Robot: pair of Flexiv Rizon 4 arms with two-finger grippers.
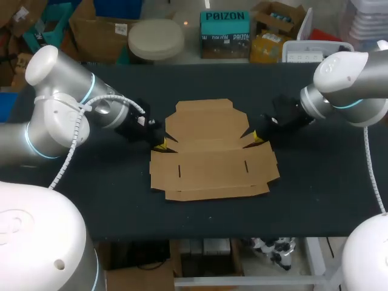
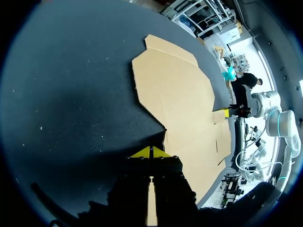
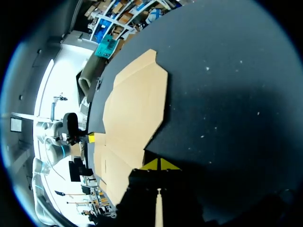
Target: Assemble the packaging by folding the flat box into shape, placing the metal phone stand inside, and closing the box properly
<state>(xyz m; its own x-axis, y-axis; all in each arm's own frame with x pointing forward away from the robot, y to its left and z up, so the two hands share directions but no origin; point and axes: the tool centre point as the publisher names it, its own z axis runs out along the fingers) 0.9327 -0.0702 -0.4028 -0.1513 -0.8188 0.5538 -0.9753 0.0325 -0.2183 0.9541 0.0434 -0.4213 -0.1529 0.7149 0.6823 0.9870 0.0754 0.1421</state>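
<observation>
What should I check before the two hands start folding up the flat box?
1. Flat box lying fully unfolded on the table: ok.
2. Left hand set at the box's left side notch: ok.
3. Right hand set at the box's right side notch: ok.
4. Fingers open to take a flap: not ok, both hands' yellow tips are together.
5. Tips touching or under the cardboard edge: cannot tell.
6. Metal phone stand ready on the table: ok, what looks like it shows at the far edge.
</observation>
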